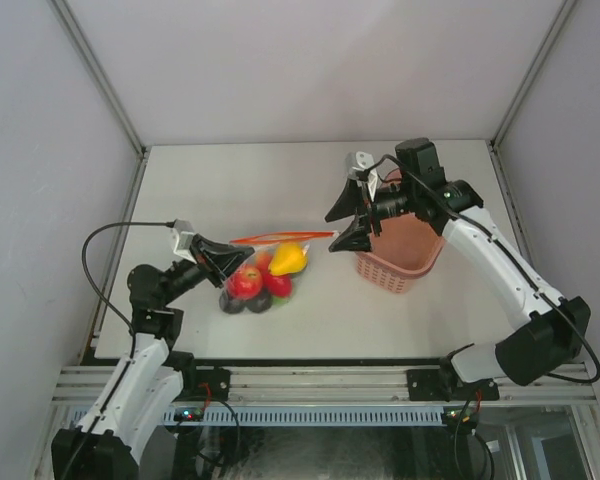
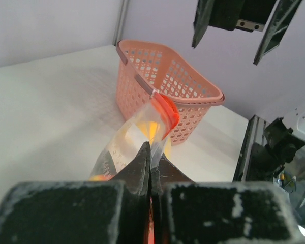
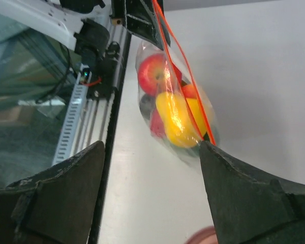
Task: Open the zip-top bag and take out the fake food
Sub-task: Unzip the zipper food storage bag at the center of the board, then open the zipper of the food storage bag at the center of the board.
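**A:** Clear plastic with an orange-red strip: where is the zip-top bag point(image 1: 263, 272) at this moment?

**B:** It is over the white table point(image 1: 180, 190), between the two arms and just left of the one pink basket point(image 1: 398, 250). Its zip strip point(image 1: 280, 238) is on top and runs almost level from one gripper towards the other.

**A:** Who is holding it?

**B:** Only the left gripper point(image 2: 150, 148). Its two fingers are pressed together, with the plastic of the bag's left end pinched between them.

**A:** And the right gripper point(image 1: 331, 232)?

**B:** Its jaws stand wide apart and nothing is between them. The right end of the strip comes close to the lower finger, but the fingers do not close on it.

**A:** How many pieces of fake food point(image 1: 265, 280) do you count?

**B:** All of them are inside the bag. From above I count six: three reddish, one yellow piece point(image 1: 288, 258) and two dark ones at the bottom. The plastic has folds and glare, so one or two may be hidden or counted wrongly.

**A:** Is anything in the basket?

**B:** The right arm covers a part of it, but I see nothing in it.
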